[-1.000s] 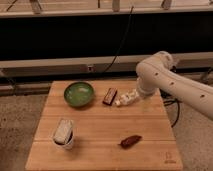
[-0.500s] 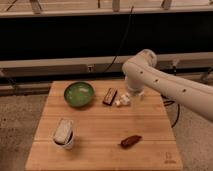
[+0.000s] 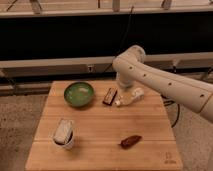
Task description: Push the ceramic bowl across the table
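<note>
Table (image 3: pixel 100 152) carries the ceramic bowl (image 3: pixel 79 94), bare green inside, far-left; a white cup (image 3: pixel 68 144) holds a pale packet (image 3: pixel 62 129). Arm (image 3: pixel 165 85) bends in from the right, gripper (image 3: pixel 129 98) high up, right of a dark bar (image 3: pixel 110 96), fingers released

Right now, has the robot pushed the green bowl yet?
Nothing looks done: the ceramic bowl sits untouched, back left on the table. In hand: the gripper, jaws open, hovers right of a dark bar. Left: reaching the bowl, then the whole push.

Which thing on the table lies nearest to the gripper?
The clear plastic bottle, below the gripper near the table far edge. The ceramic bowl, white cup and brown item lie clearly farther off.
</note>
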Tool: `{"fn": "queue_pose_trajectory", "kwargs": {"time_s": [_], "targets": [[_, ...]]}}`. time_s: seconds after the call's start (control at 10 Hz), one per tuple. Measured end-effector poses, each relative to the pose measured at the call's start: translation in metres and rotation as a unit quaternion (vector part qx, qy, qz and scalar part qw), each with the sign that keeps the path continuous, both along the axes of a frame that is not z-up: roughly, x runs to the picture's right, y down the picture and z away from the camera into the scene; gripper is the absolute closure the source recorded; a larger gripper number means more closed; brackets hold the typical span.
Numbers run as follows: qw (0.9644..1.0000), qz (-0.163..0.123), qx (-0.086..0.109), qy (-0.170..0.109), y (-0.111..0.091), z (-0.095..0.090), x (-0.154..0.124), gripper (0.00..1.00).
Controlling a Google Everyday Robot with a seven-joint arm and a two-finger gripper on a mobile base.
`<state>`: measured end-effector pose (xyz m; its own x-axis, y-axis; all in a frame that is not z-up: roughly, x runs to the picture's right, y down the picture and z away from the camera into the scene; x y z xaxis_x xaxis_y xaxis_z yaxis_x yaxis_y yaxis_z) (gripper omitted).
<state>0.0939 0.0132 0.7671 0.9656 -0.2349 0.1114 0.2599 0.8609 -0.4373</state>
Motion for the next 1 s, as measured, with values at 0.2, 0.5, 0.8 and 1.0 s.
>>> {"fn": "queue_pose_trajectory", "kwargs": {"time_s": [0.2,0.5,0.8,1.0], "targets": [[1.0,-0.007,0.002,-0.002,-0.004,0.004,-0.003,0.2],[0.9998,-0.019,0.005,-0.01,-0.017,0.018,-0.025,0.2],[0.9993,-0.033,0.005,-0.017,-0.02,0.032,-0.04,0.2],[0.9991,-0.037,0.005,-0.019,-0.025,0.039,-0.045,0.2]]}}
